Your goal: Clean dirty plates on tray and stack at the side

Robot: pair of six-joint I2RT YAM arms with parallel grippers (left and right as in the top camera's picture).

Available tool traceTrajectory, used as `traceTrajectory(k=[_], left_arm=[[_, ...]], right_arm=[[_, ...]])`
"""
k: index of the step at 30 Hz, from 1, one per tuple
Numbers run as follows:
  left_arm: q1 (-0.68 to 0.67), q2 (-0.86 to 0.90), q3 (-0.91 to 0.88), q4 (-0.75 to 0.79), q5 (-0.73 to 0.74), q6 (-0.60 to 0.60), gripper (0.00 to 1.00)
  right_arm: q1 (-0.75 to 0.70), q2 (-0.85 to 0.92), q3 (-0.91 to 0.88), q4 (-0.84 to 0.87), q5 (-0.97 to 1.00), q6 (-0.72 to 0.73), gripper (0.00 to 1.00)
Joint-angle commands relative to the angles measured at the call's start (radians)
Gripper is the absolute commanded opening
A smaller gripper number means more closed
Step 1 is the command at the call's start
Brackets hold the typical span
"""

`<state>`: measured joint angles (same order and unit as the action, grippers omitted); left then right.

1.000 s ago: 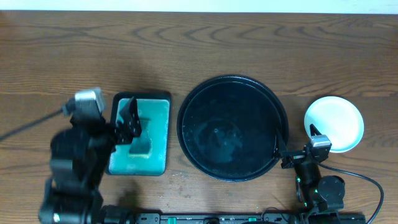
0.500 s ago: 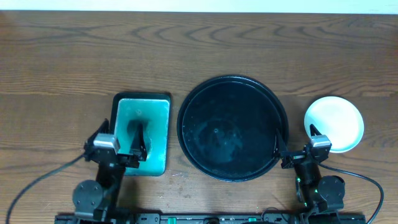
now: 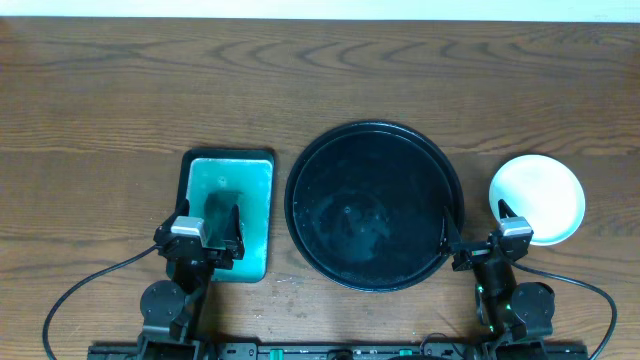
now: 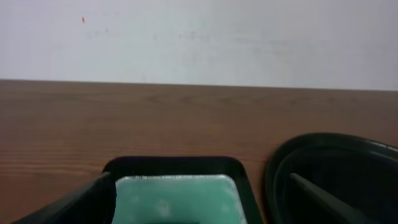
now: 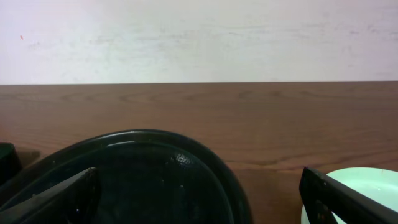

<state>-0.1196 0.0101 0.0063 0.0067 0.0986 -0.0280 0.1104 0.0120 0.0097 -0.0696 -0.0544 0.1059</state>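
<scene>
White plate (image 3: pixel 537 198) on the tabletop (image 3: pixel 100 100), right of the black tray (image 3: pixel 370 150)
Left gripper (image 3: pixel 203 238), jaws spread, hides the teal pad's (image 3: pixel 232 180) near edge; right gripper (image 3: pixel 476 228), jaws spread, overlaps the tray's rim. Plate count unclear.

Black glossy tray (image 3: pixel 375 135); white plate (image 3: pixel 537 198); teal pad (image 3: pixel 232 185); brown wood-grain table (image 3: pixel 100 90).

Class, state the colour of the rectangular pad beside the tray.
The pad is teal-green, dark-rimmed; clearest in the overhead view.
</scene>
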Motion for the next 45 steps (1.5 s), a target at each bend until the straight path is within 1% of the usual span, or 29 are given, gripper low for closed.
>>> traceTrajectory(k=[1, 2, 45], left_arm=[[0.001, -0.009, -0.002, -0.055, -0.005, 0.002, 0.86], [0.001, -0.009, -0.002, -0.075, -0.005, 0.002, 0.86], [0.001, -0.004, -0.002, -0.070, -0.005, 0.002, 0.86]], right_arm=[[-0.005, -0.007, -0.005, 0.000, 0.005, 0.009, 0.99], [-0.005, -0.007, -0.005, 0.000, 0.005, 0.009, 0.99], [-0.005, -0.007, -0.005, 0.000, 0.005, 0.009, 0.99]])
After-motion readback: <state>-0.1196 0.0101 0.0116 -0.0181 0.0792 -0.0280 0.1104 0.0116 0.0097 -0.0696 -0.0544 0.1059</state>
